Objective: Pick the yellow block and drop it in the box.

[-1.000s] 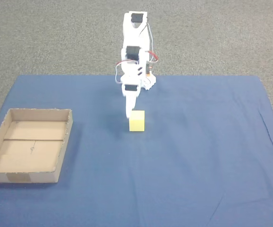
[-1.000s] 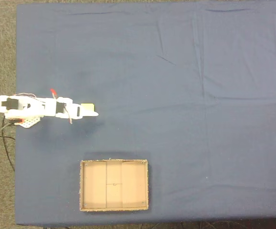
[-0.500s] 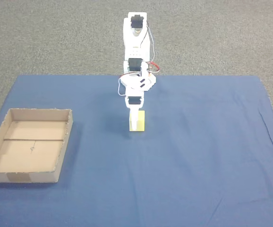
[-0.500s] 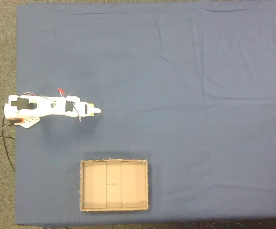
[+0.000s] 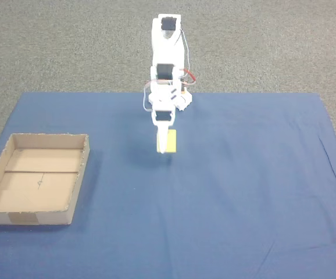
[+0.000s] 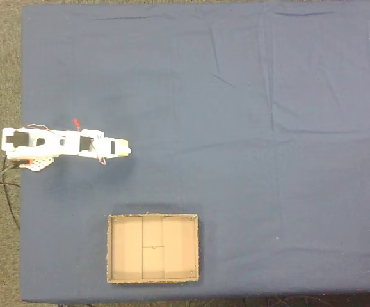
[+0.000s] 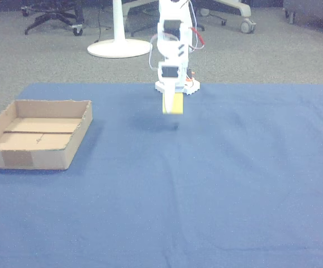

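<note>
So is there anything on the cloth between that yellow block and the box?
No. In a fixed view, bare blue cloth lies between the block, held by the gripper, and the box.

White arm reaches forward from its base, forearm angled down, gripper (image 5: 165,142) pointing at the cloth. Fingers closed on the yellow block (image 5: 171,141), held clear of the surface in the other view (image 7: 176,104). Red and white wires loop beside the wrist.
</note>
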{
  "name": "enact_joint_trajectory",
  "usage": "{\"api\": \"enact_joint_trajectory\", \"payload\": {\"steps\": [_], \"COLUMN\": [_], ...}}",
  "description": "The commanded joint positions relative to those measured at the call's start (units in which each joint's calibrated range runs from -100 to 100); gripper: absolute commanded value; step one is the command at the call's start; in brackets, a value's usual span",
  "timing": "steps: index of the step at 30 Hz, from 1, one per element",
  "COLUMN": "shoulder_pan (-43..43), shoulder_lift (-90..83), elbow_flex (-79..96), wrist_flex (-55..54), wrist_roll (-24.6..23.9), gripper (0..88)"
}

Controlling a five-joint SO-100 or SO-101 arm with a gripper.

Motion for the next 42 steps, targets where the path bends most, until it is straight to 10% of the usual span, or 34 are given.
{"api": "enact_joint_trajectory", "payload": {"steps": [1,11,26,36,42], "shoulder_pan": [2.0,27.5,34.8,43.1,42.5], "shoulder_lift": [-15.4,-19.2,58.1,72.8,72.2], "elbow_flex": [0.2,-14.7,-103.2,-119.7,-117.6], "wrist_flex": [0.9,-6.9,18.3,25.0,26.5], "wrist_roll": [-0.8,-0.4,2.3,7.1,6.9], "gripper": [3.6,4.8,0.3,0.7,39.6]}}
